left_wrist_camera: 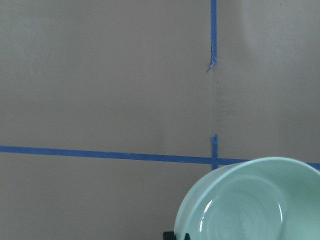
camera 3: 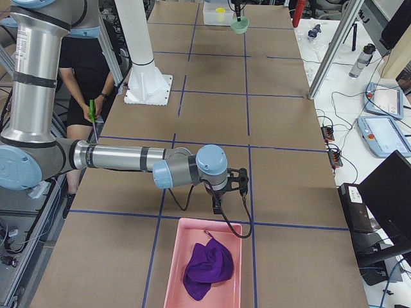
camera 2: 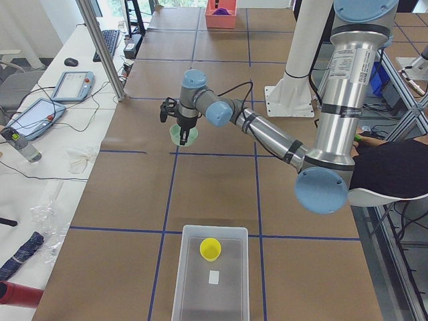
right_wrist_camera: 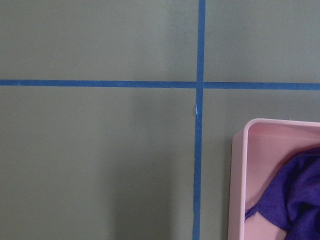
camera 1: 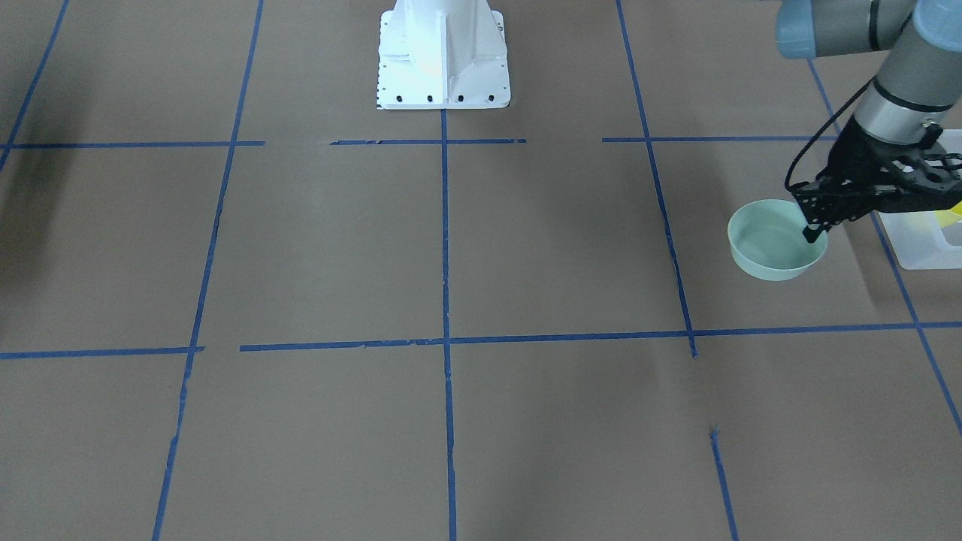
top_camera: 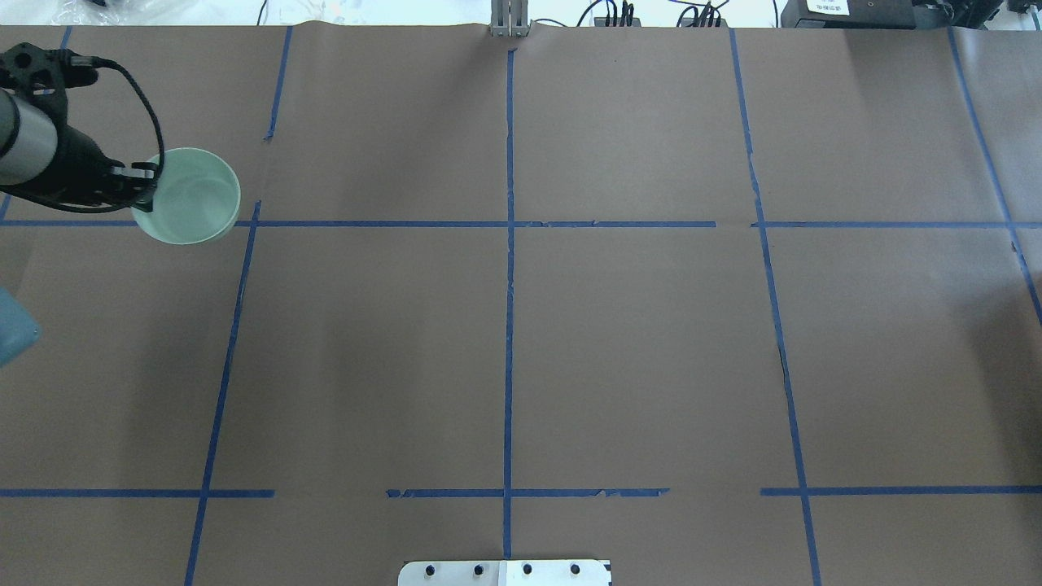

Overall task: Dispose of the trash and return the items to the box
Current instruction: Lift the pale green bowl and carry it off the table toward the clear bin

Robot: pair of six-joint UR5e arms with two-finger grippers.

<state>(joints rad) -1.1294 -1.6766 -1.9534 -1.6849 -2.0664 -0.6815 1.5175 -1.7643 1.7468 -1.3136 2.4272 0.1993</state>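
The left end effector pinches the mint bowl at its rim, well above the tabletop, near the box holding the yellow cup. The right end effector hangs by a pink tray; its opening cannot be told.

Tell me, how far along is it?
Done: the small yellow plastic cup sits in the frosted white rectangular bin; a purple cloth lies in the pink tray. In hand: the left claw grips the pale mint-green round plastic bowl. Left: moving it into the bin.
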